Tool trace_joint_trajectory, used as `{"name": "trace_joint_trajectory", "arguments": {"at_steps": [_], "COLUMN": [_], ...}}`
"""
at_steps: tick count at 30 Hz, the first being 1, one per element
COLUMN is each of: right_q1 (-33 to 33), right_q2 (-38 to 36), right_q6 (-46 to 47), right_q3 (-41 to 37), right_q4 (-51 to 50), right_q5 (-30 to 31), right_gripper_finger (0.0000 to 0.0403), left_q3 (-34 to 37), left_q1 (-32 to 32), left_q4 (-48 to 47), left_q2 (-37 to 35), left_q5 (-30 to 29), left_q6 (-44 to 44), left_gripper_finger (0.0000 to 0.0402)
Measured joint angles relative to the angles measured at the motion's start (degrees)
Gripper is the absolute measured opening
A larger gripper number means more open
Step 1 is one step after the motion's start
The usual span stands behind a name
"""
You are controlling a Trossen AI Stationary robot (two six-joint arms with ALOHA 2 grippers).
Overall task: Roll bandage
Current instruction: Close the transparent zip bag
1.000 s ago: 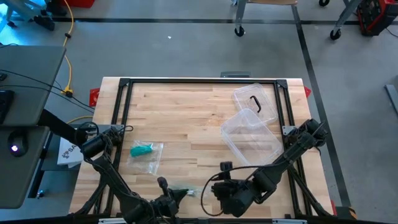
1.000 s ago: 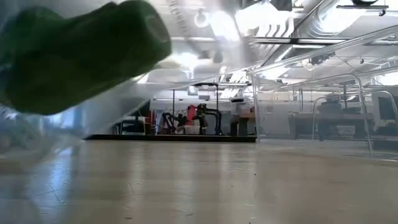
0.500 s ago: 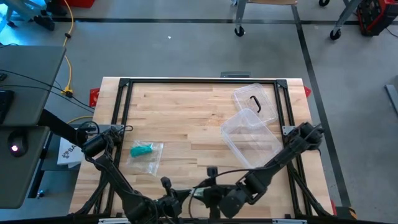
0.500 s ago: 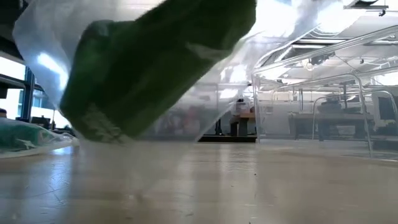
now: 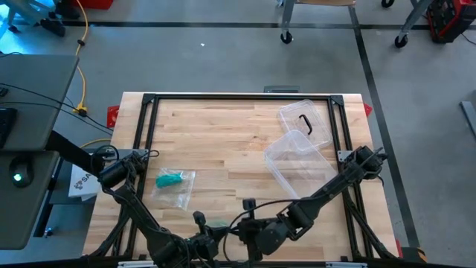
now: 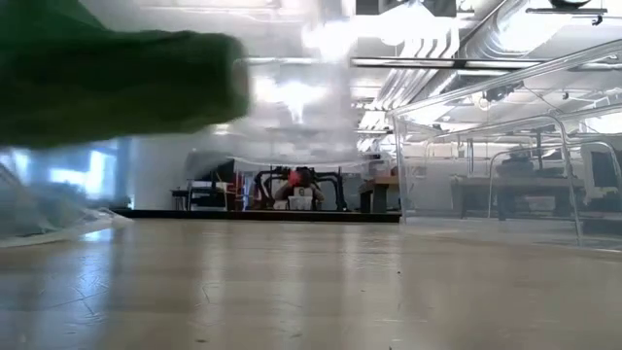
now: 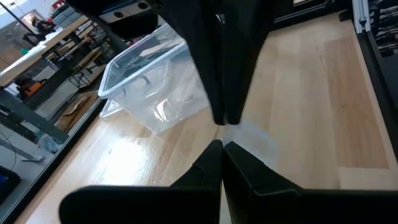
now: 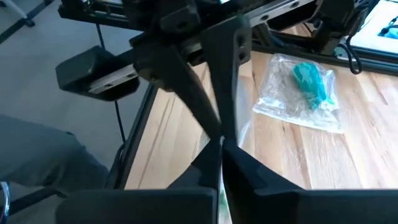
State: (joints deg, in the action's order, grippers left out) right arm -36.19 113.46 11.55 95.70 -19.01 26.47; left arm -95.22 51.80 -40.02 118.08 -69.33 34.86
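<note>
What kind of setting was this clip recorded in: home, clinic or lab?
Most likely a robotics lab or workshop. The wooden table sits in a black metal frame on a bare grey floor marked with tape lines, and the low view shows workbenches under exposed ceiling ducts.

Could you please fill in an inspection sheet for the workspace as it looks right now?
Surface: wooden table inside a black frame, mostly bare.
Job's things: a green bandage in a clear bag is lifted off the near edge; a second bagged bandage lies flat on the table's left side.
Clutter: clear plastic box and its lid on the right side.
Grippers: left gripper and right gripper are both shut, tip to tip, on the lifted bag's plastic.
Cables: yellow cable on the floor beyond the table's left side.
Surroundings: workshop floor, wheeled stands, a side desk.
</note>
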Motion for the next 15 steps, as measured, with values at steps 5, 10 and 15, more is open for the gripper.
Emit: {"name": "trace_joint_trajectory", "arguments": {"at_steps": [5,10,15], "right_q1": [-0.63,-0.89,-0.93], "right_q2": [0.04,0.04,0.04], "right_q6": [-1.24,-2.99,-3.06], "right_q3": [0.00,0.02,0.02], "right_q4": [-0.28,-0.28,-0.43], "right_q5": [-0.05,-0.02,-0.23], "right_gripper_finger": [0.0007,0.0015,0.0067], "left_q3": [-0.20,-1.49,-2.12], "left_q1": [0.03,0.01,-0.01], "left_q4": [-0.04,-0.23,-0.25], "left_q2": [0.00,0.00,0.00], "left_q5": [-0.06,1.54,2.90], "left_q6": [0.87,0.44,0.03], "left_gripper_finger": [0.0000,0.0000,0.0000]}}
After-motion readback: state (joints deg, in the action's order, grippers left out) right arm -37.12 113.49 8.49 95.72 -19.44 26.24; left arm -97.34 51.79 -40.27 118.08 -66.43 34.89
